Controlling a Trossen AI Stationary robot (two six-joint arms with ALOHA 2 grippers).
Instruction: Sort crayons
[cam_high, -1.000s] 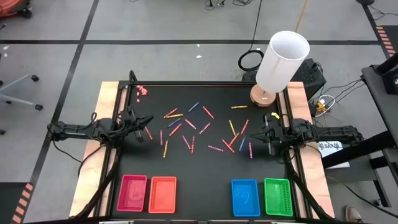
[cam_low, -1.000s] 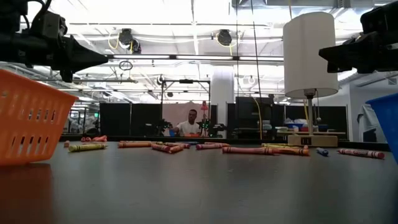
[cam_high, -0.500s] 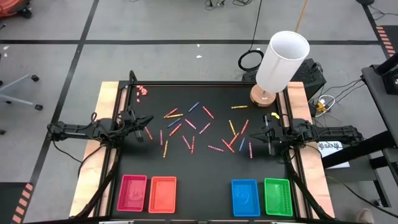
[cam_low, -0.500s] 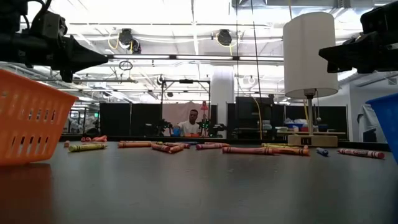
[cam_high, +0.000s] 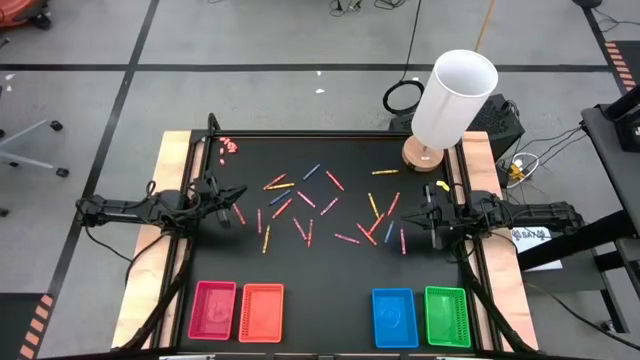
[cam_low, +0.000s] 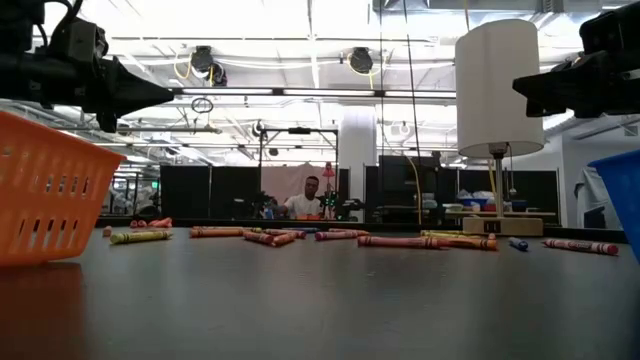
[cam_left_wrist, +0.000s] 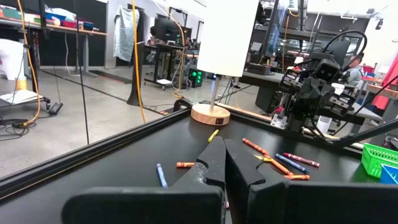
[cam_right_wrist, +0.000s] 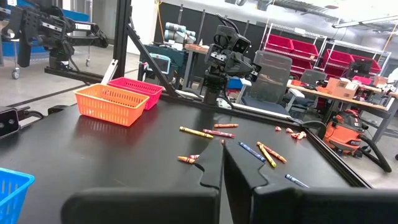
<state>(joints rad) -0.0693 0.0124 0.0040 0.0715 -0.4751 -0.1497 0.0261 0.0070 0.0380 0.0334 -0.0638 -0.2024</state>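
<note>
The crayons (cam_high: 318, 205) are lying scattered across the middle of the black table (cam_high: 330, 270). The left gripper (cam_high: 238, 194) and right gripper (cam_high: 398, 218) are being held above its side edges, fingers pressed together, nothing gripped. A white lamp (cam_high: 452, 100) is standing at the far right corner. Pink (cam_high: 213, 310), orange (cam_high: 261, 312), blue (cam_high: 394, 316) and green (cam_high: 447, 315) trays are lined along the near edge, small pink-red bits (cam_high: 228, 146) at the far left corner.

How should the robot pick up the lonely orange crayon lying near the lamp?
Grab its middle, coming straight down from above. The orange crayon lies flat with no others touching it, so fingers can straddle its thin sides. The right tool looks nearer, but it is shut and must open first.
</note>
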